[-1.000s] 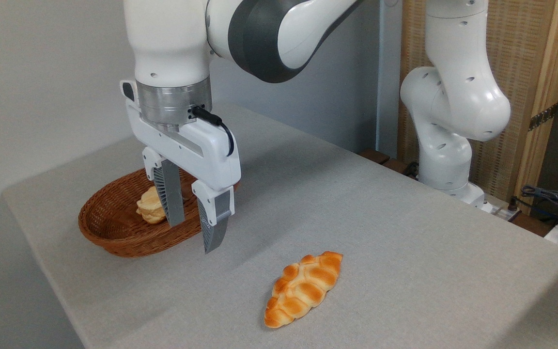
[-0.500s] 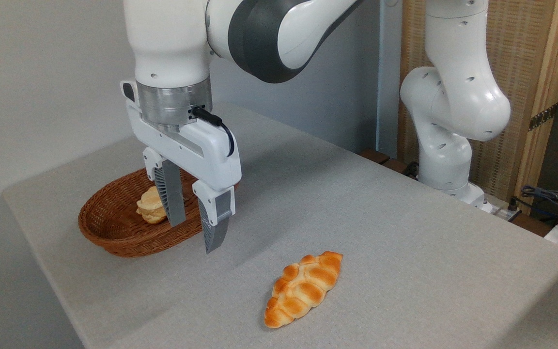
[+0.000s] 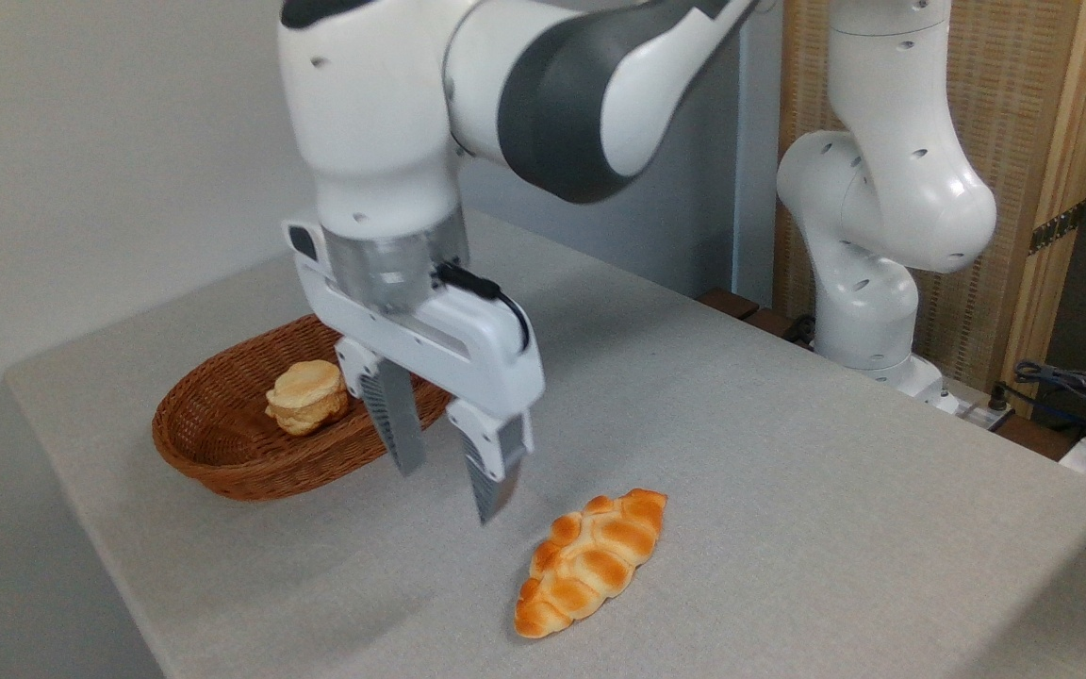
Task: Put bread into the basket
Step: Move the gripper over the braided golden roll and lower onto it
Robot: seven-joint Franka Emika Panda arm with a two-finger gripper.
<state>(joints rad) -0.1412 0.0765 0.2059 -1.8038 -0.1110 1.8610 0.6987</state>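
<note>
A big grey table carries everything. The white robot arm is bent over the table's middle, so its gripper hangs above the tabletop, between the two task things. The jaws are spread apart and nothing is held, likely so they can fit around the loaf. The basket is set near the left edge, ready to be filled. The bread lies flat near the front edge, just beside the gripper and not touched. A small bun is seen inside the basket.
</note>
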